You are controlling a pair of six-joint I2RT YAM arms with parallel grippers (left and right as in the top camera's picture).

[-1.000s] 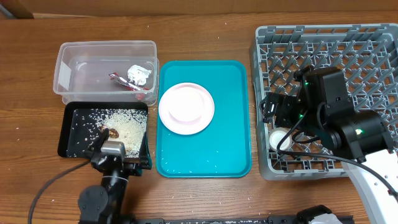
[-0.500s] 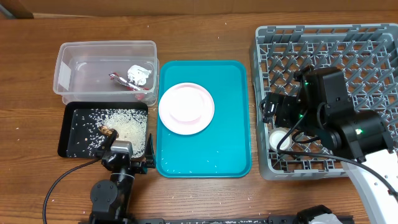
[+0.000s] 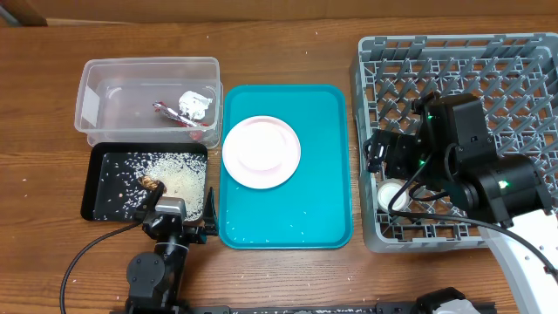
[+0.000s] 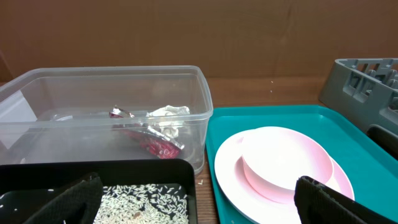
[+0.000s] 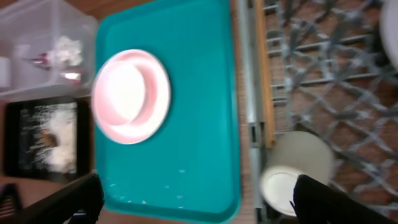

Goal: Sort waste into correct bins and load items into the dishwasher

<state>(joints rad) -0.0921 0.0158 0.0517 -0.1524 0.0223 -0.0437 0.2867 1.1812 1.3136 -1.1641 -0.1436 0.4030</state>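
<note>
A pink bowl on a pink plate [image 3: 261, 150] sits on the teal tray [image 3: 288, 218]; it also shows in the left wrist view [image 4: 283, 165] and the right wrist view [image 5: 130, 96]. A white cup [image 3: 390, 190] lies in the grey dish rack [image 3: 488, 61], also in the right wrist view [image 5: 292, 171]. My left gripper [image 4: 199, 202] is open and empty, well above the front edge of the black tray of rice [image 3: 113, 187]. My right gripper [image 5: 196, 199] is open and empty above the rack's left edge.
A clear plastic bin [image 3: 148, 96] holds crumpled wrappers [image 4: 155, 127] behind the black tray. Loose rice grains lie on the teal tray's front part. The dish rack fills the right side of the wooden table.
My left arm came down a little between one second and half a second ago. Since then it has stayed still. The right arm is now moving.
</note>
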